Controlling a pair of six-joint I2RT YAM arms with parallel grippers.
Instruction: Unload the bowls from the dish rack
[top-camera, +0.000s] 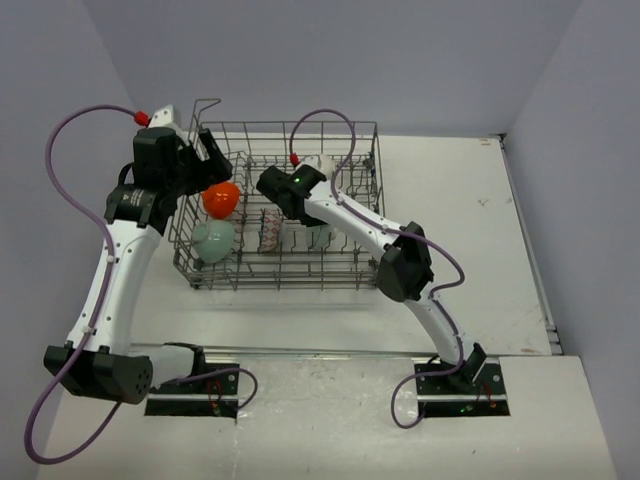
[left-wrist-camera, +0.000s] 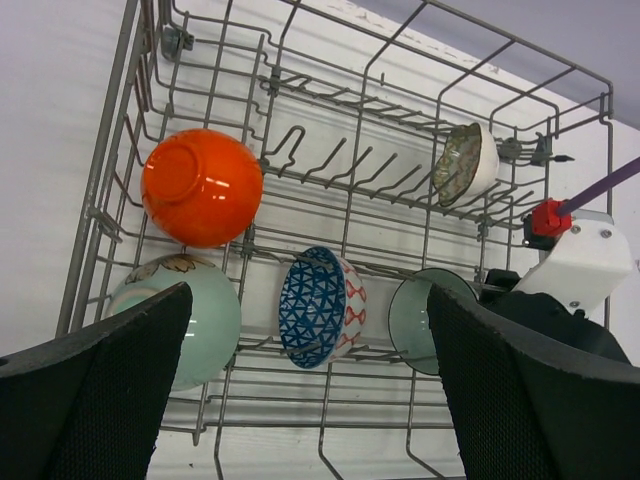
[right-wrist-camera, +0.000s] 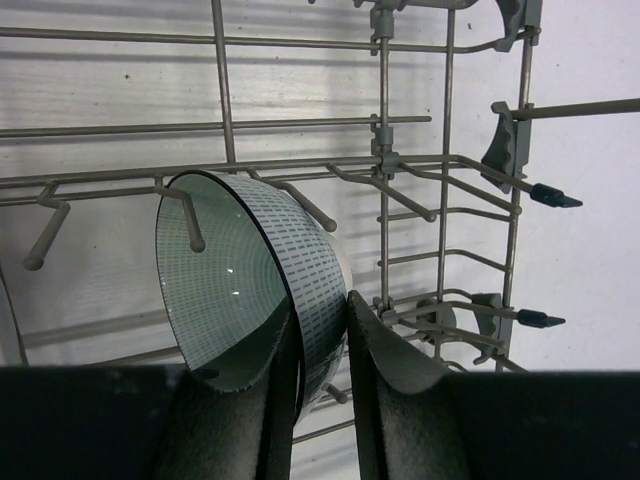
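The grey wire dish rack (top-camera: 290, 126) stands at the table's far left. It holds an orange bowl (left-wrist-camera: 201, 186), a mint-green bowl with a flower mark (left-wrist-camera: 195, 325), a bowl blue inside and white with red marks outside (left-wrist-camera: 320, 305), a second mint-green bowl (left-wrist-camera: 425, 320) and a whitish bowl with a speckled inside (left-wrist-camera: 468, 165). My left gripper (left-wrist-camera: 308, 292) is open and empty, hovering above the rack's left end (top-camera: 212, 158). My right gripper (right-wrist-camera: 322, 315) is shut on the rim of the second mint-green bowl (right-wrist-camera: 235, 290), one finger inside, one outside. That bowl leans among the tines.
Upright tines and clips (right-wrist-camera: 515, 150) crowd the rack around the held bowl. My right forearm (top-camera: 350, 215) crosses above the rack's right half. White tabletop (top-camera: 470, 230) stretches right of the rack. Grey walls close the back and sides.
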